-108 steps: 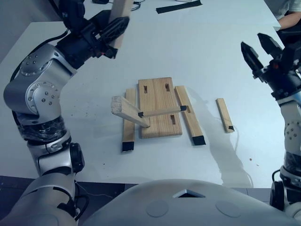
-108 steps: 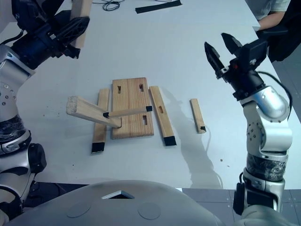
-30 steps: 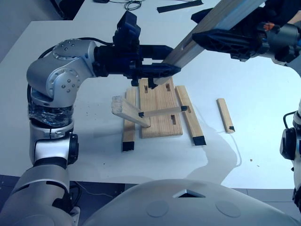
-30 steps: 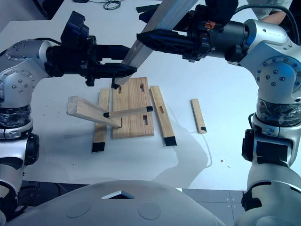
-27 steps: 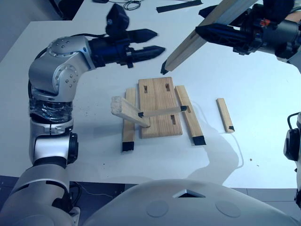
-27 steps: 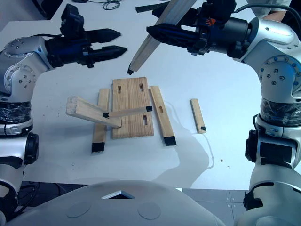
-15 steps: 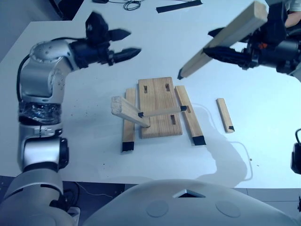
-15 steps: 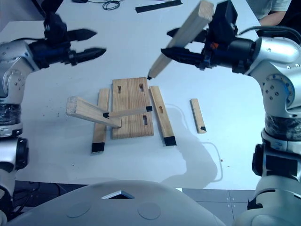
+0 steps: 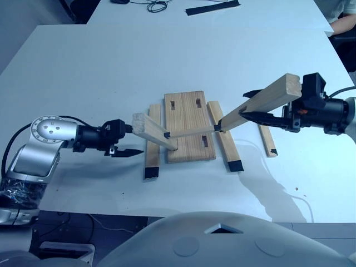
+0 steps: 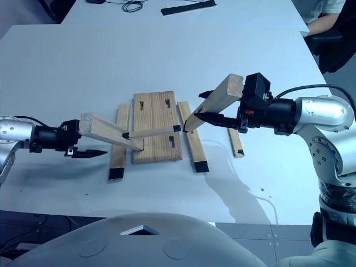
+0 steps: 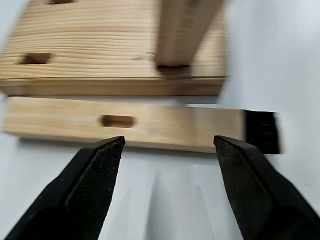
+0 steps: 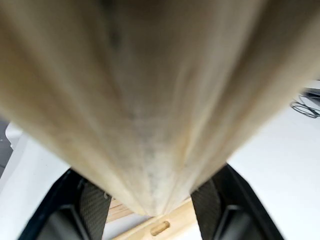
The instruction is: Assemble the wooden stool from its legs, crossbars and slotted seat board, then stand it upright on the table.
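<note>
1. Left hand [image 9: 127, 140]: spread wide, empty, low over the worktop [image 9: 83, 67], just beside the tilted leg [image 9: 149, 129].
2. Seat board [image 9: 186, 119]: flat, carrying that leg's foot and the crossbar [image 9: 192, 132].
3. Right hand [image 9: 250, 104]: clamped on a second leg [image 9: 267, 100], whose tip is at the crossbar's free end.
4. Judgement: the wood is stiff and light; grip legs mid-length, across flat faces.

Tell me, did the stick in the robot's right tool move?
Yes. The wooden leg dropped from above the seat board's far right corner down to the crossbar's right end.
</note>
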Available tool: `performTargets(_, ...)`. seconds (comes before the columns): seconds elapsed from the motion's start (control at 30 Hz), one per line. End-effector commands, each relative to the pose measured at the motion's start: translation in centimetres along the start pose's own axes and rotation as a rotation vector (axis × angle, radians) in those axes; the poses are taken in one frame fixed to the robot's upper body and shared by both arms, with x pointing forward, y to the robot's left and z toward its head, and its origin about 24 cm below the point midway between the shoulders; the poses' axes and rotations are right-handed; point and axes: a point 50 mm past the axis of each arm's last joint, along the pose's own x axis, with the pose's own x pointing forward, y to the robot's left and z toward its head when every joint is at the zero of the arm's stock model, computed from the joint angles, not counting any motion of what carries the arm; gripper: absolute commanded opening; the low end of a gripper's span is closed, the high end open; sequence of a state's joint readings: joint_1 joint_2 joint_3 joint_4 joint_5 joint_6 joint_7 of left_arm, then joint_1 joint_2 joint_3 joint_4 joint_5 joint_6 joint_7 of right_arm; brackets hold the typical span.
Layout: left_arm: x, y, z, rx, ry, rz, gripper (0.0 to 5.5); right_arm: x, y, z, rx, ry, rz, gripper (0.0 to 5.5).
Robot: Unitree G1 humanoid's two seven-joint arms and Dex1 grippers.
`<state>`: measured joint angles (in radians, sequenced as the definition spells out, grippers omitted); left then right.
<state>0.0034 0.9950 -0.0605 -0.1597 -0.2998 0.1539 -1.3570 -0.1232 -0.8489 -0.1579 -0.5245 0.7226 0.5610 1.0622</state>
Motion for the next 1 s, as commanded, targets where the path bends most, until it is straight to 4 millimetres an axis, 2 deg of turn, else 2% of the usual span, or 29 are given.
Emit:
performTargets(0.03,-0.4,-0.3,0.7,0.027,0.014,-0.036,3.32,0.6,0.8,-0.2,0.018,-0.024,0.020,2.04)
performTargets(0.37,-0.3,-0.2,1.0,0.041,0.018,-0.060,3.32,1.9,2.4,-2.1,0.064,-0.038,0.031,2.04)
performTargets(0.67,-0.3,-0.5,1.3,0.045,0.007,-0.099,3.32,2.2,1.9,-1.9,0.040,-0.063,0.022,2.04)
performTargets(0.83,-0.2,-0.6,1.5,0.043,-0.003,-0.108,3.32,2.1,1.8,-2.5,0.017,-0.020,0.041,2.04)
performTargets(1.0,-0.1,-0.6,1.7,0.044,-0.010,-0.114,3.32,2.2,2.5,-3.2,0.023,0.010,0.089,2.04)
